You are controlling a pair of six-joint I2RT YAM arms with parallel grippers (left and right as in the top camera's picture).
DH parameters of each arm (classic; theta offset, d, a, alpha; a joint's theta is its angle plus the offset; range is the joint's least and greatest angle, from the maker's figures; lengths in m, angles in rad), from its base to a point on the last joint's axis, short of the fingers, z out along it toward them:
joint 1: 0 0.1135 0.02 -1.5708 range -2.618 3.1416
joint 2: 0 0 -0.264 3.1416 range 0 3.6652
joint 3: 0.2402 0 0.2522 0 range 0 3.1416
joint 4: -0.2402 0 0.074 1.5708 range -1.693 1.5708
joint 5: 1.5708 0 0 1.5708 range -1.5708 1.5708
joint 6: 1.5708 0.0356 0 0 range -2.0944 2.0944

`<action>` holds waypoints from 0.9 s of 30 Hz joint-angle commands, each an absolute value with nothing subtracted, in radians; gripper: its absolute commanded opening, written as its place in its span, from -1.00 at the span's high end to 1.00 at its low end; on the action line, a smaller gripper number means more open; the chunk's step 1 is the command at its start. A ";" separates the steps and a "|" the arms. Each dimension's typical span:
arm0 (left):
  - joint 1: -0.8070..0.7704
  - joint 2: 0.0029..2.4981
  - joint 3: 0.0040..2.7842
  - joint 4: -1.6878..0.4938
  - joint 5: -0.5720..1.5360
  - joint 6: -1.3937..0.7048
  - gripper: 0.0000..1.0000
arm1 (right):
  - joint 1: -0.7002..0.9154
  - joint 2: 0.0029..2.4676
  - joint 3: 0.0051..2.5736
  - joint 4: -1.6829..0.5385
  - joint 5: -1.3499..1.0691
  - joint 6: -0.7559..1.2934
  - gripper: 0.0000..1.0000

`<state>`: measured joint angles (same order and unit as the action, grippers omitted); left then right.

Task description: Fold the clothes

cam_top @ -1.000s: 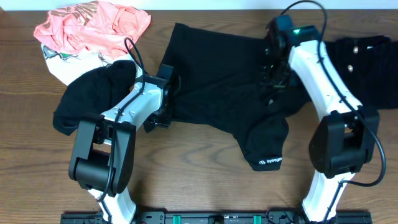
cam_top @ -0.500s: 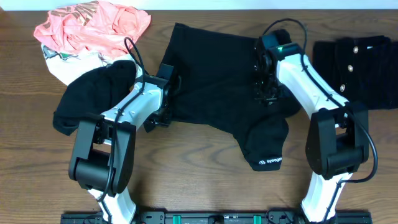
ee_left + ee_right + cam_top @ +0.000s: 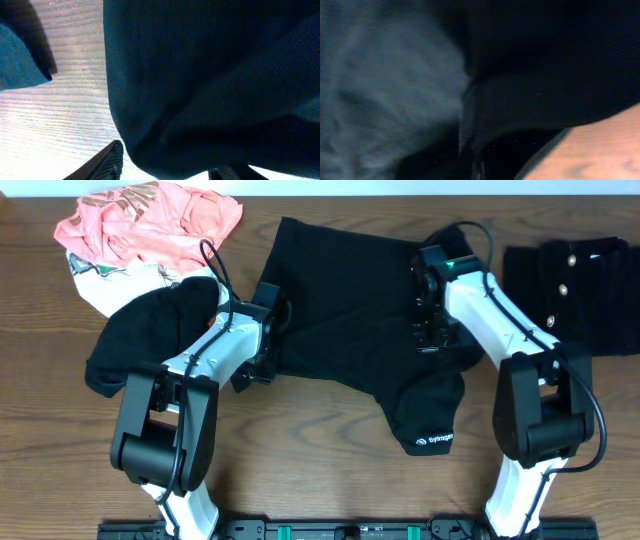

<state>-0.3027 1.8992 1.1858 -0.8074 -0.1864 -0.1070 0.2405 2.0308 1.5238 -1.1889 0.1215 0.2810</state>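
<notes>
Folding has barely begun, we judge: the black T-shirt [image 3: 350, 300] lies rumpled and unfolded mid-frame on the desk [image 3: 330, 480]. Our right tool [image 3: 429, 340] is pinched shut on its right side; our left tool [image 3: 169, 162] stands open astride its left edge. The pink top [image 3: 150, 220], upper left, also awaits us, crumpled.

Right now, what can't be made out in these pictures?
- Right claw: shut, but the right wrist view is dark blur; whether the black T-shirt is caught is unclear.
- Left claw: the left wrist view's bottom edge cuts it off; grip unclear.
- Buttoned black garment: cut by overhead's right edge.
</notes>
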 commanded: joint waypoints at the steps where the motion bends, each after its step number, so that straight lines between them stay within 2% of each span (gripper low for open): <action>1: -0.299 1.900 1.182 -0.810 -0.184 -0.109 -0.08 | 0.184 1.996 1.518 -1.220 0.142 0.405 0.97; 11: -0.299 1.900 1.182 -0.810 -0.184 -0.109 -0.08 | 0.022 1.996 1.518 -1.263 0.124 0.524 0.94; 13: -0.299 1.900 1.182 -0.810 -0.184 -0.109 -0.08 | -0.002 1.997 1.517 -1.235 0.126 0.523 0.70; 14: -0.299 1.900 1.182 -0.810 -0.184 -0.109 -0.08 | -0.014 1.997 1.517 -1.222 0.128 0.521 0.46; 15: -0.299 1.900 1.182 -0.810 -0.184 -0.109 -0.08 | -0.030 1.997 1.517 -1.205 0.129 0.507 0.21; 17: -0.299 1.900 1.182 -0.810 -0.184 -0.109 -0.08 | -0.054 1.997 1.517 -1.167 0.127 0.469 -0.59; 19: -0.299 1.900 1.182 -0.810 -0.184 -0.109 -0.09 | -0.073 1.997 1.518 -1.135 0.118 0.431 -0.96; 27: -0.278 1.893 1.184 -0.827 -0.184 -0.105 -0.08 | -0.067 1.936 1.592 -1.164 0.088 0.360 -0.98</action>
<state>-0.2974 1.8992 1.1858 -0.8101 -0.1860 -0.1070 -0.0830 2.0174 1.5375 -1.1568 0.1017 0.4034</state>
